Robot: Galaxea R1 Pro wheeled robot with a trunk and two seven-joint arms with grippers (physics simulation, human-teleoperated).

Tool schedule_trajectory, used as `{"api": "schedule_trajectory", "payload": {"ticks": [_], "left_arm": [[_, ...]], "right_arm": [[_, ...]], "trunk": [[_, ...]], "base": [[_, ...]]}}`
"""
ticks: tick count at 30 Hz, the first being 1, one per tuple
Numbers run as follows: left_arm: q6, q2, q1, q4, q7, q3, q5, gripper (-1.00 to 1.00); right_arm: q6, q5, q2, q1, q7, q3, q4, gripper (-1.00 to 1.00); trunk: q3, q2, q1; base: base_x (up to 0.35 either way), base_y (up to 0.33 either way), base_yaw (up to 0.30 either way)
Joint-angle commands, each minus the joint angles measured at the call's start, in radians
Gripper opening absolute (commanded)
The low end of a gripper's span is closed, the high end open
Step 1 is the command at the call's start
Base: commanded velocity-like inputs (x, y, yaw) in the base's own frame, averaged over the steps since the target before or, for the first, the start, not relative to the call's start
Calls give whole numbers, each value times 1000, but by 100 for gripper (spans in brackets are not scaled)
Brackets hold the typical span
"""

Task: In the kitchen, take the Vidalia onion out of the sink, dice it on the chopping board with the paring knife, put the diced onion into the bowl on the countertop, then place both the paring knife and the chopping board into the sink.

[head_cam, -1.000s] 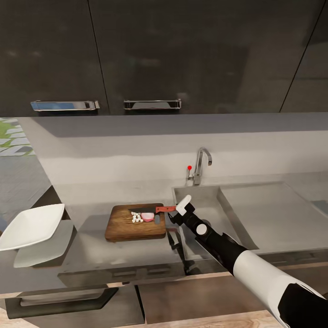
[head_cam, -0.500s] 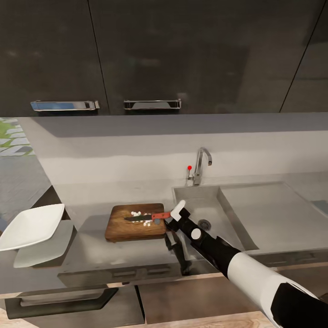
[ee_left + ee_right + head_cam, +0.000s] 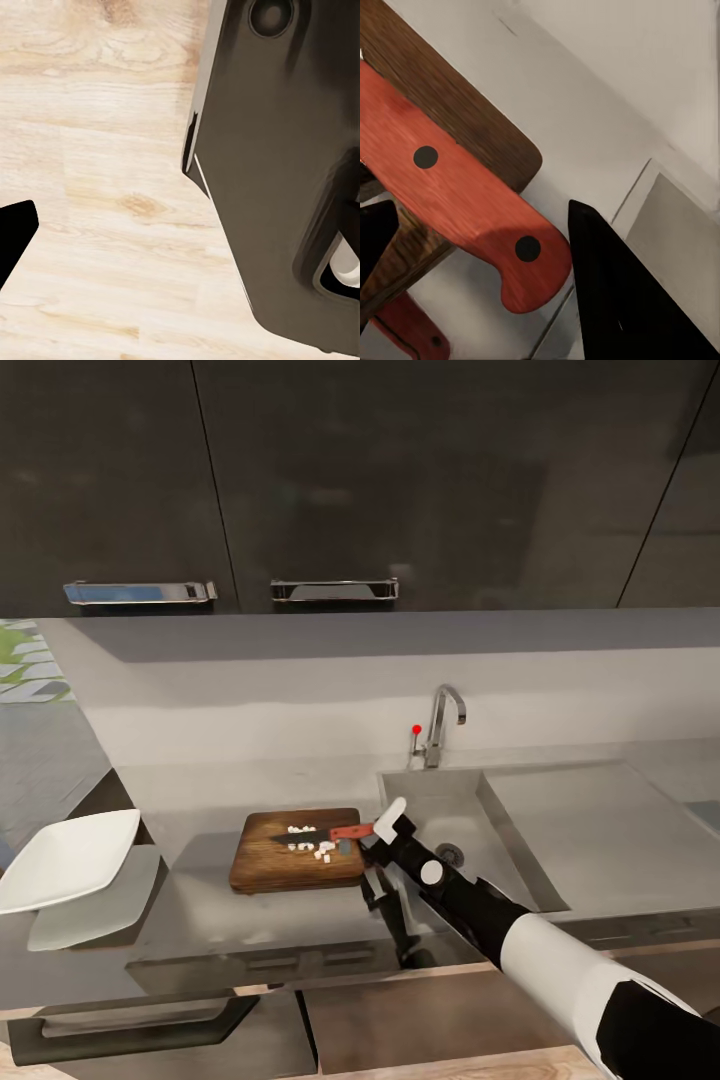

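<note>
The chopping board (image 3: 297,850) lies on the desk (image 3: 250,920), just left of the sink (image 3: 520,830). The diced onion (image 3: 312,844) is scattered on the board, on both sides of the paring knife (image 3: 325,835), which lies across it with its handle toward the sink. The bowl (image 3: 68,857) sits well apart at the desk's left end. The tap (image 3: 440,722) stands behind the sink.

The head view looks forward and down from above onto the worktop (image 3: 300,930), sink (image 3: 520,815) and chopping board (image 3: 270,855), at middle range. The right wrist view sits very close over the knife's red handle (image 3: 465,210) and the board's corner (image 3: 502,142), shared with the head view. The left wrist view faces down at the wooden floor (image 3: 90,187).
</note>
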Motion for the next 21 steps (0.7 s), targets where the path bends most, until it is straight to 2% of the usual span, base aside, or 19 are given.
{"api": "schedule_trajectory", "payload": {"ticks": [1,2,4,7,9,12,21], "left_arm": [[-3,-1,-1,2,1,-6,2,100],[-3,-1,-1,2,1,-6,2,100],[-3,-1,-1,2,1,-6,2,100],[-3,-1,-1,2,1,-6,2,100],[-3,-1,-1,2,1,-6,2,100],[-3,-1,-1,2,1,-6,2,100],[-3,-1,-1,2,1,-6,2,100]], "right_arm": [[-19,-12,-4,-2,19,4,-2,-100],[-30,-13,-7,-2,54,-6,-3,-100],[-39,-14,-11,-2,128,-76,-4,-100],[-43,-11,-18,-2,278,-290,-5,-100],[-42,-10,-30,-2,341,-358,-5,-100],[-43,-10,-41,-2,371,-389,-5,-100],[-38,-11,-43,-2,355,-401,-5,-100]], "trunk": [[-2,-2,1],[-2,-2,1],[-2,-2,1],[-2,-2,1],[-2,-2,1],[-2,-2,1],[-2,-2,1]], "base": [[0,0,0],[0,0,0],[0,0,0],[0,0,0],[0,0,0],[0,0,0],[0,0,0]]}}
